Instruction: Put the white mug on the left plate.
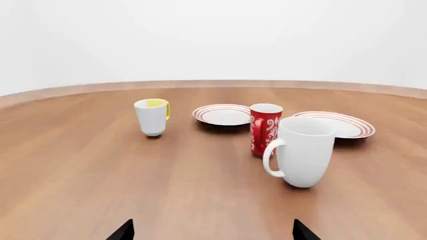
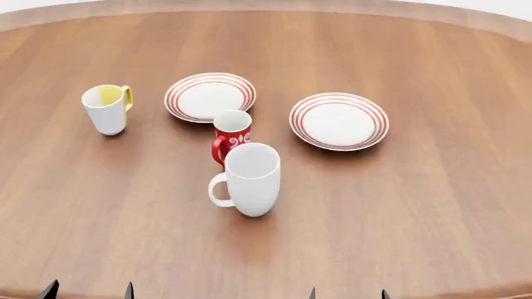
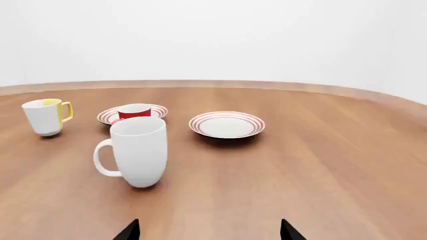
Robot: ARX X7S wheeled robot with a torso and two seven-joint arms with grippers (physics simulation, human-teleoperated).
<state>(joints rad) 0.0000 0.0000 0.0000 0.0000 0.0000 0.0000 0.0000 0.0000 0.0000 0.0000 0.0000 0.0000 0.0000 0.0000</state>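
- Wooden table [image 2: 432, 205] carries three mugs and two plates; I see all of them upright or flat.
- White mug [image 2: 251, 179] stands near the table's front, handle toward my left, on bare wood and touching nothing that I can confirm.
- Red mug [image 2: 232, 134] stands just behind it; whether the two touch I cannot tell.
- Left plate [image 2: 209, 96] lies behind the red mug, nothing on it.
- Right plate [image 2: 339, 121] lies apart to the right, also bare.
- Yellow-lined mug [image 2: 108, 109] stands left of the left plate.
- Left gripper [image 2: 89, 290]: only two dark fingertips show, spread apart, holding nothing.
- Right gripper [image 2: 348, 293]: likewise, tips apart, nothing held.
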